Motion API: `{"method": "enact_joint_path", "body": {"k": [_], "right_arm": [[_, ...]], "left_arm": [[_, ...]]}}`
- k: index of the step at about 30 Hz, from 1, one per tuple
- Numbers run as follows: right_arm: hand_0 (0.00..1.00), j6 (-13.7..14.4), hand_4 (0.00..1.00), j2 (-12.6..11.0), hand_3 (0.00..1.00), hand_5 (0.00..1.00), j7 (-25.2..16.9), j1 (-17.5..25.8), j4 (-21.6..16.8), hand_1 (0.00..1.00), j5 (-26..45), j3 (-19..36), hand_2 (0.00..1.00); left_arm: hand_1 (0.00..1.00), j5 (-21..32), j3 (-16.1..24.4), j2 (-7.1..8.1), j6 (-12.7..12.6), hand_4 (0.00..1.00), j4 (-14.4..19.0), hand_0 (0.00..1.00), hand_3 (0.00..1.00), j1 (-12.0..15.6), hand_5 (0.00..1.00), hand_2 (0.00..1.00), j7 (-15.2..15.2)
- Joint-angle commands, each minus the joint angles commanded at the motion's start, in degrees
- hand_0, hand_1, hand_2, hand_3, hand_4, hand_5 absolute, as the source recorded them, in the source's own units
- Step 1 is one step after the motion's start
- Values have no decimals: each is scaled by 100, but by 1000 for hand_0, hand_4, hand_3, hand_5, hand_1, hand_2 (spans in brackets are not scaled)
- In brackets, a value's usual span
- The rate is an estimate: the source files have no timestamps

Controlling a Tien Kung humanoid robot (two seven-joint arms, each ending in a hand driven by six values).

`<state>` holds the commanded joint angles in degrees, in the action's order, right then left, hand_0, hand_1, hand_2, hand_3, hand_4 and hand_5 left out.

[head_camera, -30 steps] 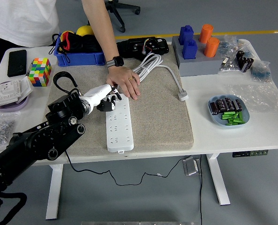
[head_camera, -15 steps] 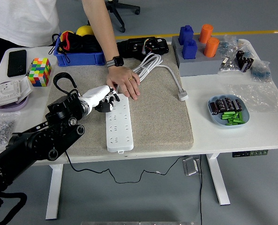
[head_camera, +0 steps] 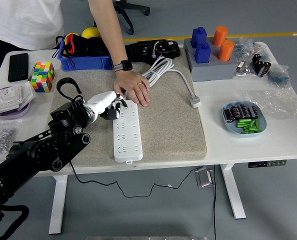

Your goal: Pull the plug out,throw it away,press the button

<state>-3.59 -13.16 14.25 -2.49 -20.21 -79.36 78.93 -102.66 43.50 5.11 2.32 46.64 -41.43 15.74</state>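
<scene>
So, quick rundown of where things sit:

Plug: can't tell if the pins are seated in the white power strip (head_camera: 126, 133) or already clear of the socket.

Left hand: the black-fingered left hand (head_camera: 108, 104) has its index finger extended onto the strip's far end, the other fingers curled in.

Right hand: not in view at all.

Person: a hand (head_camera: 133, 88) from the far side presses flat on the strip's top end, looks like it's pinning it down.

Strip location: lying lengthwise on the beige mat (head_camera: 168, 127) on the table (head_camera: 238, 145), its white cable (head_camera: 171, 75) coiled behind it.

Handling guess: plug is light, hard plastic and a bit slick, and small against those fingers. Best gripped on the body sides, not the cord.

Button: presumably the strip's switch, but I can't spot it from here.
</scene>
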Motion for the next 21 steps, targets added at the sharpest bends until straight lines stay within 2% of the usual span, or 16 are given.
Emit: {"method": "enact_joint_path", "body": {"k": [6, 9, 17, 21], "right_arm": [[749, 0, 776, 5, 723, 633, 0, 1, -2, 701, 1, 12, 709], [749, 1, 776, 10, 723, 633, -1, -3, -7, 701, 2, 25, 709], [749, 1, 775, 13, 723, 633, -1, -1, -7, 701, -6, 35, 709], [749, 0, 775, 24, 723, 633, -3, -3, -15, 701, -9, 39, 709]], "left_arm": [[34, -79, -31, 9, 6, 2, 7, 66, 646, 0, 2, 126, -2], [34, -84, 8, 21, 6, 2, 135, 66, 646, 26, 2, 126, -18], [35, -216, 527, 85, -55, 4, 927, 65, 641, 141, 2, 126, -54], [35, -210, 907, 176, -107, 4, 1364, 65, 641, 359, 2, 126, -132]]}}
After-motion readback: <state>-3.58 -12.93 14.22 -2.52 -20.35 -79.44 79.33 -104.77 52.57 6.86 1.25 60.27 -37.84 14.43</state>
